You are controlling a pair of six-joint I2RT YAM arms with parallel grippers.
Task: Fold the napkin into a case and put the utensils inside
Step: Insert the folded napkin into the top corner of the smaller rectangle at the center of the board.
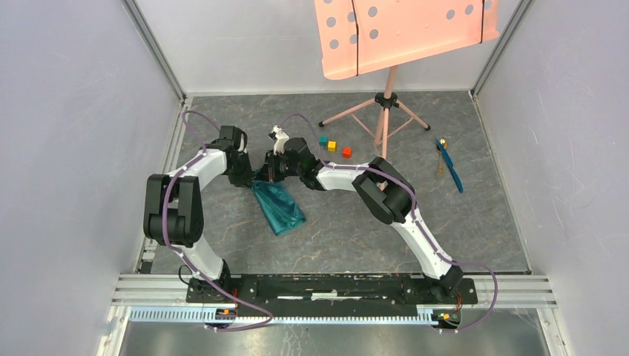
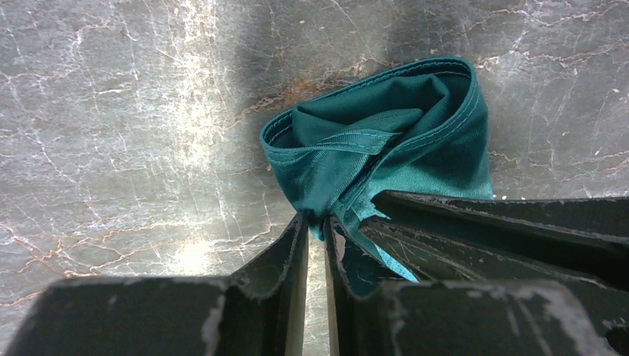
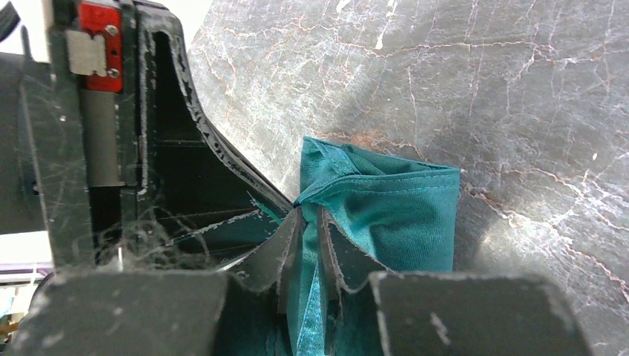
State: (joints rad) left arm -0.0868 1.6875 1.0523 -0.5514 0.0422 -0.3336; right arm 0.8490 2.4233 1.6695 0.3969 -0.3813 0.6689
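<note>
Both arms are reaching inward, elbows bent out, wrists meeting left of the table's [image 1: 371, 230] centre.

Left gripper [image 2: 317, 224]: jaws narrow, nipping a hem of the napkin [image 1: 278, 206] at the very tips.

Right gripper [image 3: 308, 216]: jaws narrow too, clamping a fold of the same cloth. The two grippers are crowding each other, just beside one another at the napkin's far end.

Napkin: one, teal-green, bunched into a narrow strip. Its far end is sitting in both grippers and the rest is trailing toward the near right on the table.

Utensils: two, a blue utensil [image 1: 451, 172] and a golden-brown spoon [image 1: 440, 148], lying together well apart from the napkin, toward the right wall.

Cubes: three — teal cube [image 1: 323, 139], yellow cube [image 1: 331, 145], red cube [image 1: 346, 152] — sitting near the right forearm.

One pink music stand [image 1: 386, 96] is standing at the far side, its tray overhanging the table.
</note>
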